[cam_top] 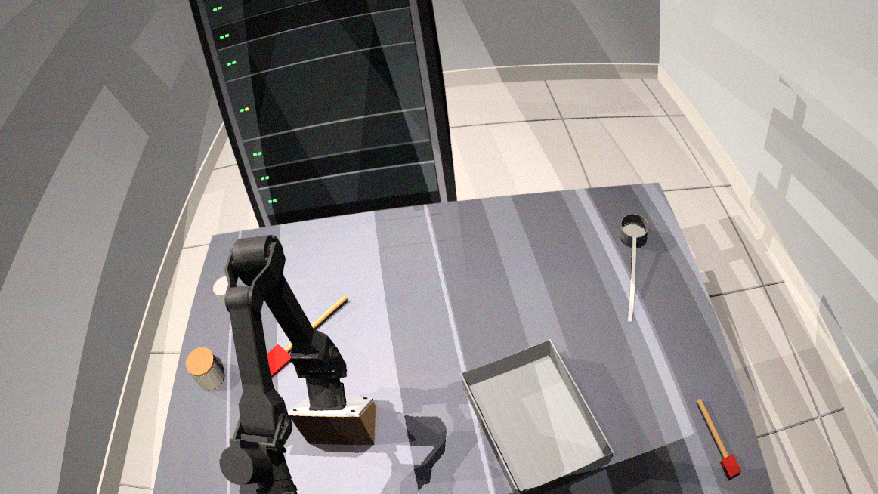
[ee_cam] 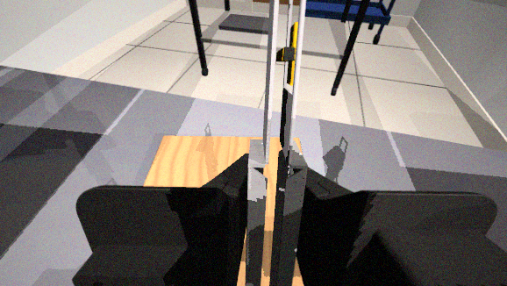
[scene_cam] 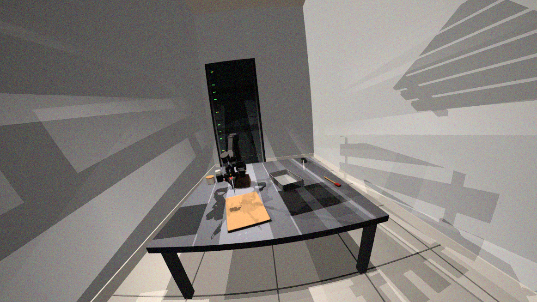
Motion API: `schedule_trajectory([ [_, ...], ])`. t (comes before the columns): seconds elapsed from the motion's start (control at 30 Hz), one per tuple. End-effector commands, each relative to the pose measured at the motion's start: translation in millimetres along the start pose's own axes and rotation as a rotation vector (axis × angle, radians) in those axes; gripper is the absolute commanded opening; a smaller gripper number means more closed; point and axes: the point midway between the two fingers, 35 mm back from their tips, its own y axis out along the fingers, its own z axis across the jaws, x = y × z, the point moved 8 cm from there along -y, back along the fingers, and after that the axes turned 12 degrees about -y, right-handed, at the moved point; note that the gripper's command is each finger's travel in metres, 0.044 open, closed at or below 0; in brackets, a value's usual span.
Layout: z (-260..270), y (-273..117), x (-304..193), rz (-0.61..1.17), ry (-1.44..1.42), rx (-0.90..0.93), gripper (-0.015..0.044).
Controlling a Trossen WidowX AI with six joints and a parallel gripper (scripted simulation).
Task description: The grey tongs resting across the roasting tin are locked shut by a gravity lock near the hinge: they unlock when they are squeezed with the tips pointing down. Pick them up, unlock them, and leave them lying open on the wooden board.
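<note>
The gripper [scene_cam: 231, 179] [ee_cam: 277, 164] is shut on the grey tongs [ee_cam: 270, 79] [scene_cam: 233, 186], whose two long thin arms run close together, ahead of the fingers. A yellow strip with a dark block [ee_cam: 288, 53] shows between the arms. In the exterior view the tongs slope steeply down, held above the table just behind the wooden board. I cannot tell whether the lock is free. The wooden board [scene_cam: 249, 219] [ee_cam: 175, 164] lies flat with nothing on it but shadows. The roasting tin [cam_top: 506, 362] [scene_cam: 277, 183] stands empty, well to one side. The top view does not show the gripper's fingers.
A cork-lidded jar [cam_top: 205, 369] [scene_cam: 210, 179] and a red-headed tool [cam_top: 279, 359] lie near the arm's base block [cam_top: 335, 427]. A long-handled pan [cam_top: 633, 229] and another red-headed tool [cam_top: 730, 465] [scene_cam: 332, 181] are beyond the tin. A server rack [cam_top: 344, 110] stands behind the table.
</note>
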Motion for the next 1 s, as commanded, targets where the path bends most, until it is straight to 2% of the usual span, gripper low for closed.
schedule_trajectory([
  [0.0,-3.9,9.3,6.4,0.041,0.008,0.006,-0.0150],
  [0.97,-16.1,50.9,33.3,0.362,0.025,0.074,-0.0150],
])
